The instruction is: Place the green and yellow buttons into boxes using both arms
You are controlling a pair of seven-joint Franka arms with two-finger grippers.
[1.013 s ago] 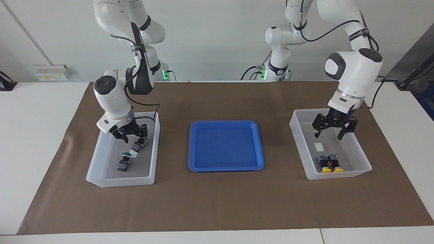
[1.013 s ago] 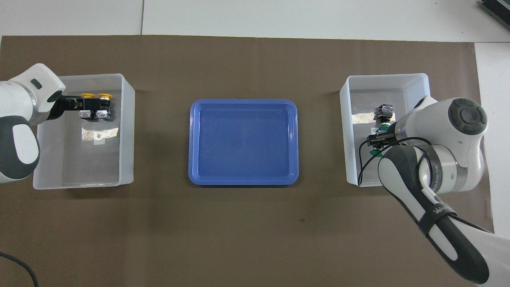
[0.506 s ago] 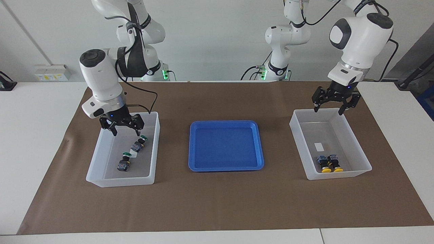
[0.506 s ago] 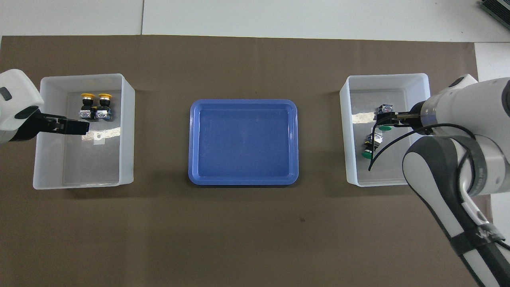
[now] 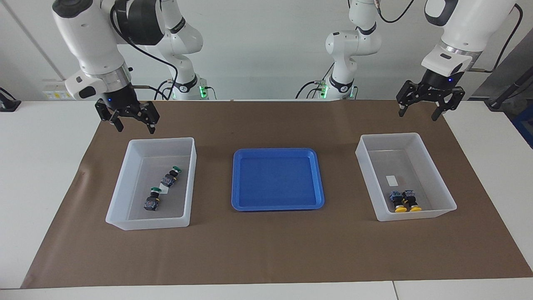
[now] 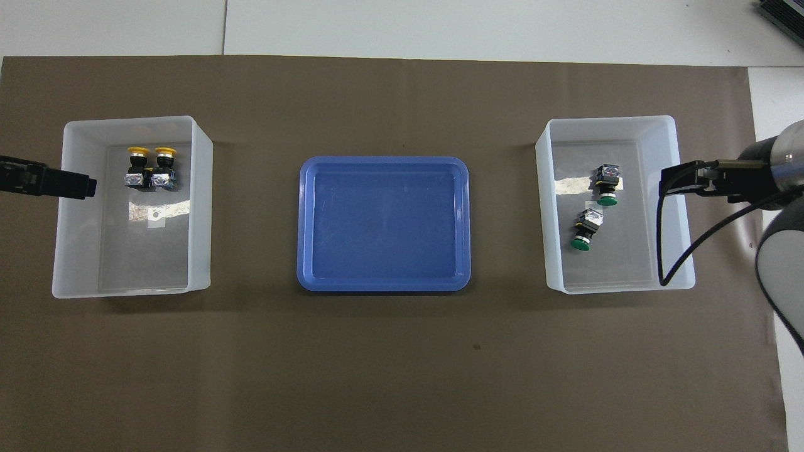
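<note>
Now, Mat: your brown sheet (image 5: 266,250) covers the white table (image 5: 41,166).
Boxes: one (image 5: 120,187) holds green buttons (image 5: 152,200), caps toward robots — another (image 5: 433,166) holds yellow buttons (image 5: 403,201), caps away.
Grippers: left gripper (image 5: 429,109), right gripper (image 5: 128,121) — raised, open, empty.

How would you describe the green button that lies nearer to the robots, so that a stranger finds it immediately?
Start at the blue tray in the middle of the brown mat, then go to the white box toward the right arm's end of the table. It holds two green-capped buttons. The wanted green button lies nearer to the robots, closer to the box wall beside the tray, than the other green button.
</note>
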